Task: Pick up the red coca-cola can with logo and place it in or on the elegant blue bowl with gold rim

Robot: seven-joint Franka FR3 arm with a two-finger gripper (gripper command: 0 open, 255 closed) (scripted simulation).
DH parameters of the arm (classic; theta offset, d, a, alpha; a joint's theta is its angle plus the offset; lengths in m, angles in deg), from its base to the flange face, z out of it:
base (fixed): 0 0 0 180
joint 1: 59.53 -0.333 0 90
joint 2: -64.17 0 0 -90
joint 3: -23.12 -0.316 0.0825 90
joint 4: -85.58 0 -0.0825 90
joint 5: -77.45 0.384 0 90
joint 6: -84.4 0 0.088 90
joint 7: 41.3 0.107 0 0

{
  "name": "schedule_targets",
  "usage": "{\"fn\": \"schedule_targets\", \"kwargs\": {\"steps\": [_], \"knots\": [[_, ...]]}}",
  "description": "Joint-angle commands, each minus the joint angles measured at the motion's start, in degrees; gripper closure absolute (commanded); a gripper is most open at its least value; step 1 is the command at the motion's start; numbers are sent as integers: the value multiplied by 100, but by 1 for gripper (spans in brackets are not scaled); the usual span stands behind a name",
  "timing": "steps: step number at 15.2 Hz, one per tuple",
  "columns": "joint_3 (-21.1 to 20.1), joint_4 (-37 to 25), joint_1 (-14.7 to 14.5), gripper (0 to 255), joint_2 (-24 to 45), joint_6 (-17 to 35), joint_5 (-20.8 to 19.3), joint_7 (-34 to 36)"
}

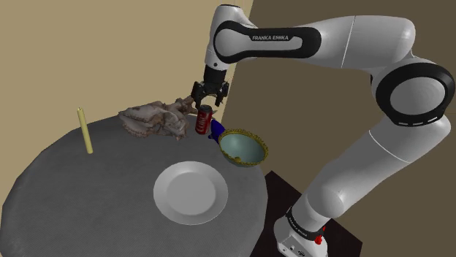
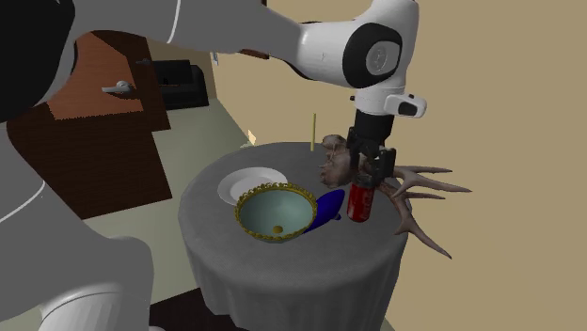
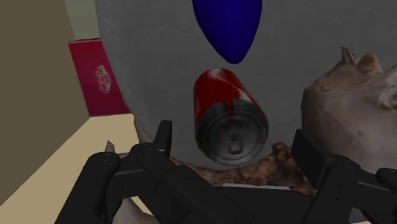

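Observation:
The red can [image 1: 204,121] with a grey top stands upright on the round grey table [image 1: 66,182], close to the skull and a blue object. My gripper [image 1: 209,100] hovers directly over the can, open. In the wrist view the can [image 3: 228,121] lies between the two black fingers [image 3: 160,139], which stand apart and do not touch it. The gold-rimmed bowl [image 1: 243,147], pale teal inside, sits just to the shoulder view's right of the can. The second exterior view has the can [image 2: 361,201] beneath my gripper [image 2: 372,172] and the bowl [image 2: 276,212] nearer the camera.
An animal skull with antlers [image 1: 154,120] lies right behind the can. A blue pointed object [image 1: 215,131] lies between can and bowl. A white plate [image 1: 191,192] sits near the table's front, a yellow candle [image 1: 85,131] at the far left. A red box [image 3: 98,76] is on the floor.

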Motion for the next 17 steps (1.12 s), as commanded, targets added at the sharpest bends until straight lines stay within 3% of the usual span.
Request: {"fn": "schedule_targets", "kwargs": {"steps": [1, 4, 12, 13, 17], "knots": [[-13, 110, -4, 0, 57, 172, -11, 19], [-22, 337, -9, 0, 105, 445, -16, 25], [-23, 337, -9, 0, 105, 445, -16, 25], [-22, 337, -9, 255, 104, 445, -16, 24], [-23, 336, -9, 255, 105, 445, -16, 25]]}}
